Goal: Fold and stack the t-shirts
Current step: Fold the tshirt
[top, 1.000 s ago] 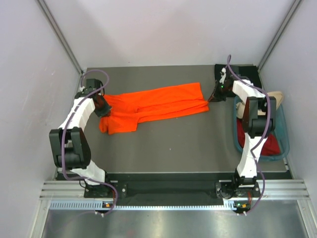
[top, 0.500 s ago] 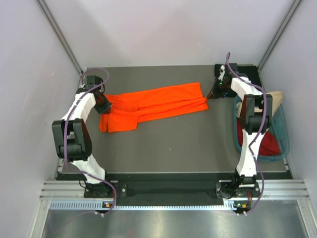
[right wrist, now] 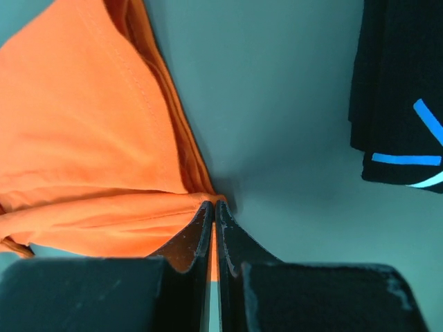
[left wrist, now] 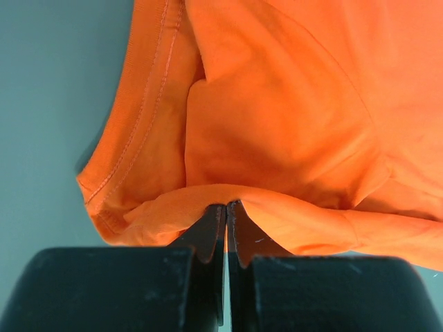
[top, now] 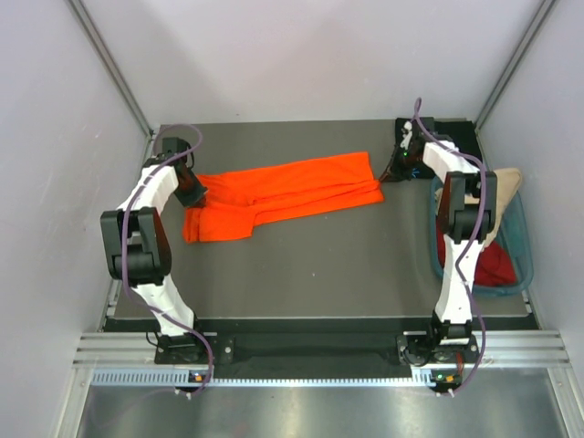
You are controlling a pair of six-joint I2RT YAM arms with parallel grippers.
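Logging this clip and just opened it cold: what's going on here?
Two arms are working on the orange t-shirt, which lies stretched across the far part of the table. The left fingers are shut on its left end and the right fingers are shut on its right edge. A black t-shirt lies folded at the far right corner. A beige t-shirt and a dark red t-shirt sit in the teal tub.

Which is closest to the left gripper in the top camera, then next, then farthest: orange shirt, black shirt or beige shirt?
1. orange shirt: pinched in the left gripper.
2. black shirt: back right corner.
3. beige shirt: at the far right edge.
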